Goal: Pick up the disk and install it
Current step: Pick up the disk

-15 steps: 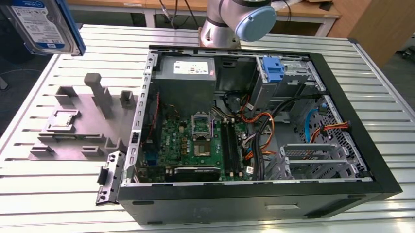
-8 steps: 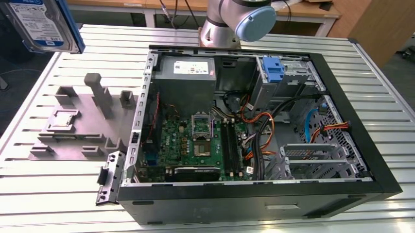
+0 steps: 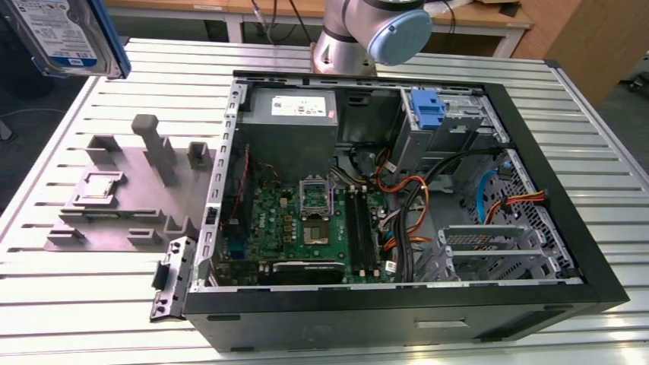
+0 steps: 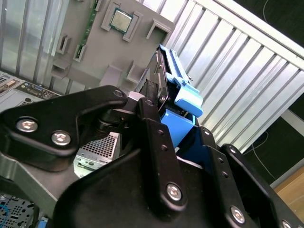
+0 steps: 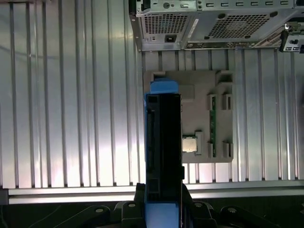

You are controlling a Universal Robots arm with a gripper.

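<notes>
- The slatted metal table (image 3: 61,319) carries all items below.
- The open computer case (image 3: 406,315) lies on its side on the table; we see the motherboard (image 3: 304,220), the grey power-supply box (image 3: 294,106) and a silver cage with a blue latch (image 3: 426,110) inside.
- The arm (image 3: 375,30) rises behind the case.
- A grey fixture plate (image 3: 112,220) lies on the table just beside the case, on the exterior view's left.
- The disk (image 3: 61,34) is held up off the table at the exterior view's upper left, well apart from the case, label facing that camera. In the first wrist view we see it edge-on (image 5: 162,152) over the plate's edge.
- The gripper (image 5: 162,202) is closed on the disk; in the second wrist view its black fingers (image 4: 156,137) clamp the blue bracket.
- A processor chip (image 5: 189,143) sits in a recess of the plate.
</notes>
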